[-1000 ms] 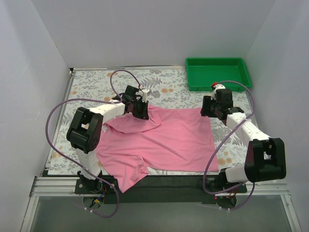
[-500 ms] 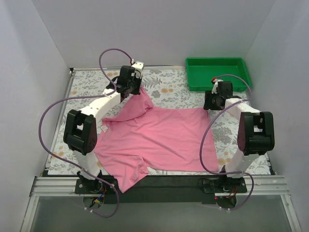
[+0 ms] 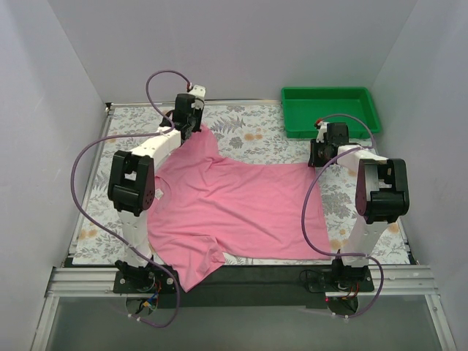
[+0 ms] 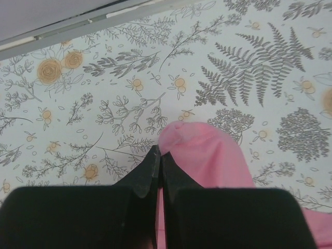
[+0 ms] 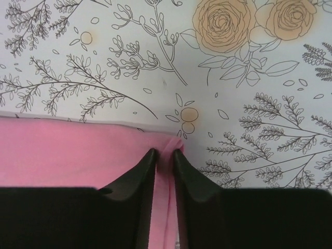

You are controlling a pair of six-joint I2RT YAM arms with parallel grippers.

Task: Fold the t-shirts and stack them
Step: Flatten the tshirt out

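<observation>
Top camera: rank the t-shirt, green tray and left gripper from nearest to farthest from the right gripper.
1. T-shirt: its back right corner is in the jaws of the right gripper.
2. Green tray: just beyond it, back right.
3. Left gripper: across the table, back left.

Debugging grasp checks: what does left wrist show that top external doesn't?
Left wrist only: the left gripper close up, jaws closed on a pinched fold of the pink t-shirt. Top external only: the whole shirt spread out, the right gripper at its far right corner, and the green tray beyond. Both: pink fabric at the left gripper and the floral tablecloth.
</observation>
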